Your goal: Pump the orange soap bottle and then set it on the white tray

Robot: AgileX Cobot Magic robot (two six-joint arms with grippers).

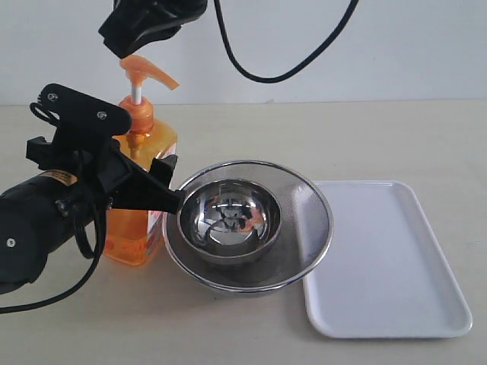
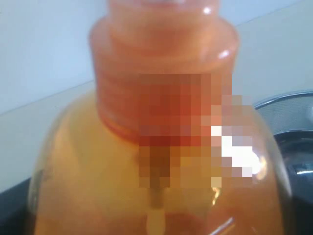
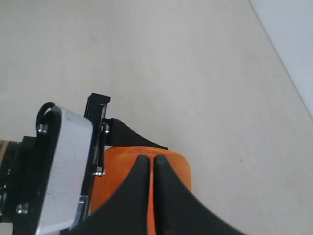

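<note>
The orange soap bottle (image 1: 137, 228) stands upright at the left of the table, its pump head (image 1: 144, 70) raised on a white stem. My left gripper (image 1: 173, 182) is shut on the bottle's body, one black finger across its front and one behind. The left wrist view is filled by the bottle's neck and shoulders (image 2: 146, 147). My right gripper (image 1: 116, 42) hangs just over the pump head, its jaws pressed together (image 3: 149, 160) above the orange pump head (image 3: 122, 181); whether it touches the pump I cannot tell. The white tray (image 1: 396, 258) lies flat at the right with nothing on it.
A small steel bowl (image 1: 228, 217) sits inside a wider mesh-rimmed steel bowl (image 1: 308, 220), directly between the bottle and the tray and touching the tray's left edge. A black cable (image 1: 289, 72) hangs at the back against the wall.
</note>
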